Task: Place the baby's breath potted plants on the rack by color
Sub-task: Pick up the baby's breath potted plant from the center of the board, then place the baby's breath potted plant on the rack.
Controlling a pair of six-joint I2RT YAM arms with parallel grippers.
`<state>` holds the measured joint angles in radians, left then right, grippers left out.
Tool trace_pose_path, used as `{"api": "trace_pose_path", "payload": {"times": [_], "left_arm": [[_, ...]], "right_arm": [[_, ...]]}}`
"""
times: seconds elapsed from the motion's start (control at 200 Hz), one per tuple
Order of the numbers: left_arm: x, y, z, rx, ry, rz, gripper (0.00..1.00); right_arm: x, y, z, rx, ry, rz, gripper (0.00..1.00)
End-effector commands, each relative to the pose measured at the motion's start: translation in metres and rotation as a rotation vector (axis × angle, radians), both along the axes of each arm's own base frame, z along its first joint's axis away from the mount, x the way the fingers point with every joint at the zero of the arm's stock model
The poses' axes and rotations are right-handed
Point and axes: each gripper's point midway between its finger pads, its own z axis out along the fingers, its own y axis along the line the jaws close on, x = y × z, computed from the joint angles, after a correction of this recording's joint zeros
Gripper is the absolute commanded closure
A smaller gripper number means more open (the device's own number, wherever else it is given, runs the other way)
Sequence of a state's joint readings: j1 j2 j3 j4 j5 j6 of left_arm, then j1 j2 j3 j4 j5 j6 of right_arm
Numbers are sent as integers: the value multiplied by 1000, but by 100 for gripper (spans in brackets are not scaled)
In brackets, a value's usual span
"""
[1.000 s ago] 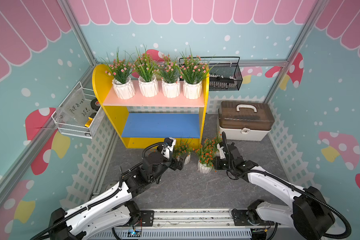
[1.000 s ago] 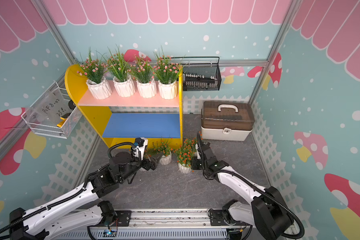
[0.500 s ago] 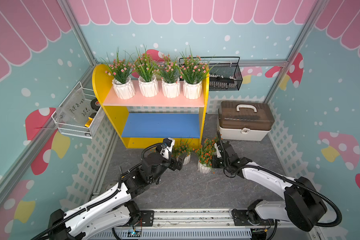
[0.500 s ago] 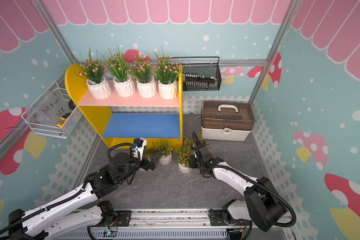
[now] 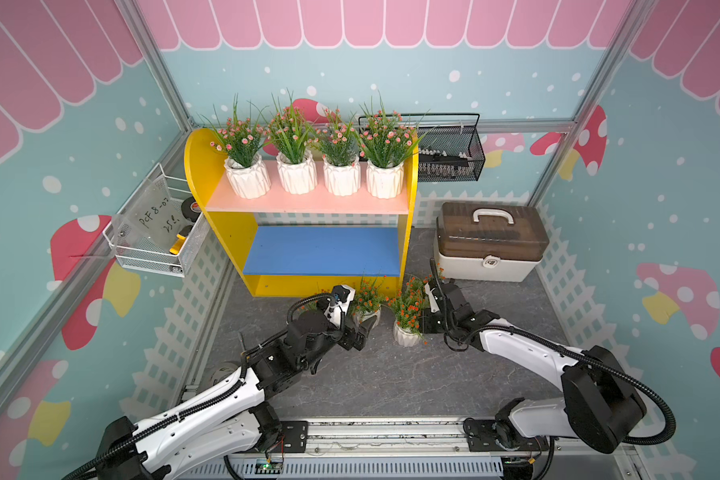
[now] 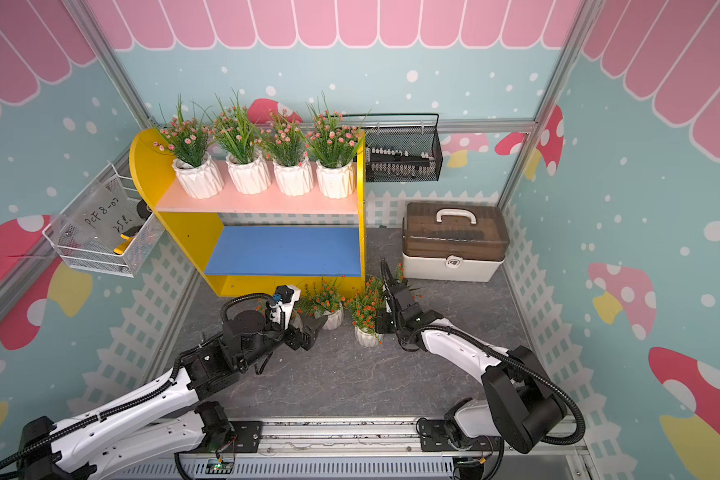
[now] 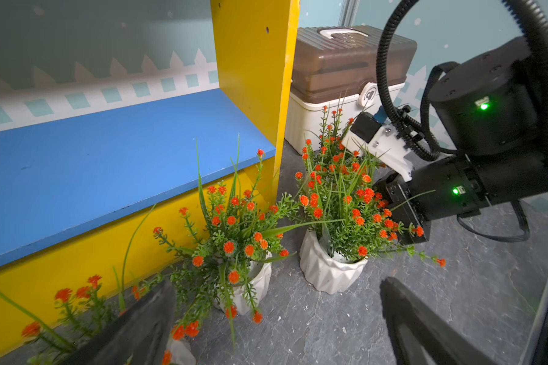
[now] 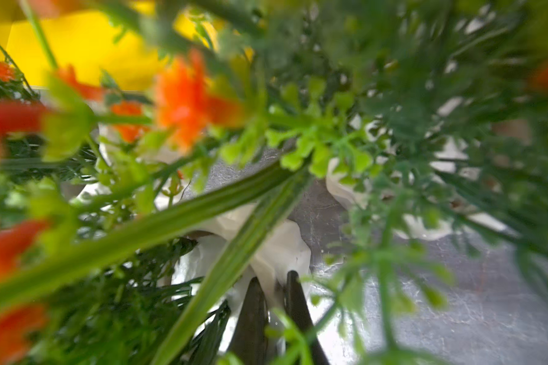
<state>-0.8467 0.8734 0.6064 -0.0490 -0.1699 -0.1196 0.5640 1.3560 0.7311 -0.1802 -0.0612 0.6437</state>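
Task item in hand: right-hand orange plant (image 5: 408,307), upright on the grey floor (image 5: 391,374), just off the front right corner of the rack (image 5: 225,237). Rooted in a white ribbed pot (image 7: 329,271), long axis vertical, sprigs spreading wide above the rim. Pinched at the rim, on the side facing the right arm, by the right gripper (image 8: 272,279). Fingers (image 8: 298,309) set to a narrow slit with a strip of white pot wall between, glimpsed through blurred leaves in the right wrist view. Looks like a grip on the wall alone, not a clasp round the whole pot.

Just beside it, toward the left arm: middle orange plant (image 7: 234,249), also upright, sprigs overlapping the neighbour's in the left wrist view. Lies straight ahead of the left gripper (image 7: 279,282), spread wide and holding nothing, pot just beyond the fingertips and roughly centred in the gap. Plainly the nearer arm for that one.

Further out: rear orange plant (image 7: 328,132) behind the right wrist, leftmost orange plant (image 7: 76,297) low beside the left finger, both partly hidden.

Beyond all four: blue lower board (image 5: 321,249), bare, up and back-left from the held pot. Above it, pink upper board (image 5: 308,203) with four pink plants (image 5: 337,141) in a row.

Judged next: stay low at the pot, then open the right gripper again, leaving the pot on the grey floor.
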Motion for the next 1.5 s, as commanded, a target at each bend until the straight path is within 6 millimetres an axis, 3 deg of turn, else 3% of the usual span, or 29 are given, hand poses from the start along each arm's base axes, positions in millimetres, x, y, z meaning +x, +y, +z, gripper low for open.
{"api": "trace_pose_path", "payload": {"times": [0.0, 0.37, 0.725, 1.061, 1.496], "left_arm": [[-9, -8, 7, -31, -32, -69, 1], [-12, -16, -18, -31, 3, -105, 1], [-22, -30, -28, -31, -5, -191, 1], [-28, -49, -44, -25, -39, -281, 1], [-40, -93, -59, 60, -40, -376, 1]], "right_arm": [[-12, 4, 10, 10, 10, 60, 100], [-41, 9, 54, 109, -21, 155, 100], [-49, 12, 85, 150, -58, 204, 100], [-51, 23, 96, 173, -54, 269, 100], [-60, 34, 100, 182, -54, 330, 100]]}}
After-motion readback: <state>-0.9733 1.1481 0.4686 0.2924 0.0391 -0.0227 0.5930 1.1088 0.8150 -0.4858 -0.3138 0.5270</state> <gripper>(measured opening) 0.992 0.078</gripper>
